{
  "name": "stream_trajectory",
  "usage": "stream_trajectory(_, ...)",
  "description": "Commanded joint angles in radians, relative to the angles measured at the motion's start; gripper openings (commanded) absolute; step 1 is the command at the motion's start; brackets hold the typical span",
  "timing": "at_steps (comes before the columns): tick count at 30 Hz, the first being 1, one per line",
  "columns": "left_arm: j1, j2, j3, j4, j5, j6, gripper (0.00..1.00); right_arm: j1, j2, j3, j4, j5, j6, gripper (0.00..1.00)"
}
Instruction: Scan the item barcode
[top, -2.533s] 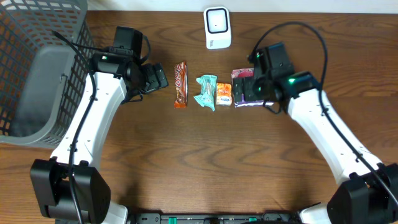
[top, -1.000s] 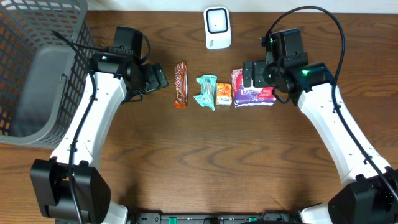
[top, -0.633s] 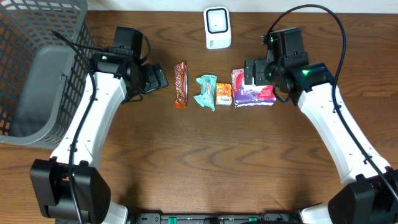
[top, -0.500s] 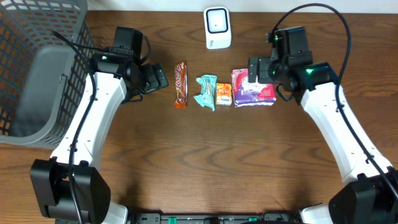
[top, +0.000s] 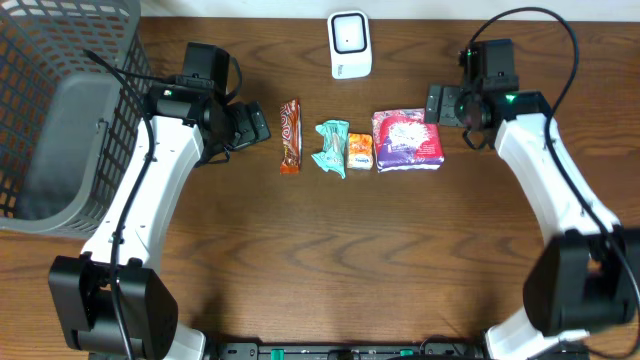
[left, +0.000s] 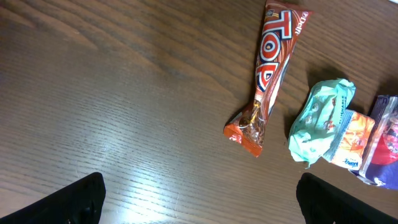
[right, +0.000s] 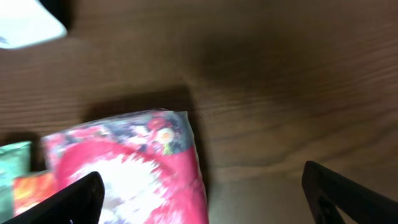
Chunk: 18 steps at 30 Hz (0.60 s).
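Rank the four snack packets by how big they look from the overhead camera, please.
1. The pink pack, clearly the largest.
2-3. The brown chocolate bar and the teal wrapper: the bar is longer, the wrapper wider; too close to rank.
4. The orange packet, the smallest.

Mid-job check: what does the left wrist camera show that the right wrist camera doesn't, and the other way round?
Only the left wrist view: the brown snack bar, lying full length on the table.
Only the right wrist view: a white corner at the top left, probably the scanner, and most of the pink pack from above.
Both: the teal packet, the orange packet and the pink pack. The left view catches only the pack's edge, and the right view shows only slivers of the two packets.
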<state>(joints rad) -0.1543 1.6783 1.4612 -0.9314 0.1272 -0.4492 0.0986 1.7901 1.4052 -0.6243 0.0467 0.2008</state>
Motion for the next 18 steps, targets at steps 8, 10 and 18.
stream_trajectory(8, 0.001, 0.000, 0.009, -0.002, -0.013, -0.001, 0.98, -0.171, 0.174, -0.007, 0.064, -0.615, -0.151, 0.95)
stream_trajectory(10, 0.001, 0.000, 0.009, -0.003, -0.013, -0.001, 0.98, -0.183, 0.197, -0.007, 0.058, -0.652, -0.158, 0.95)
stream_trajectory(18, 0.001, 0.000, 0.009, -0.002, -0.013, -0.001, 0.98, -0.185, 0.260, -0.007, 0.050, -0.659, -0.158, 0.95)
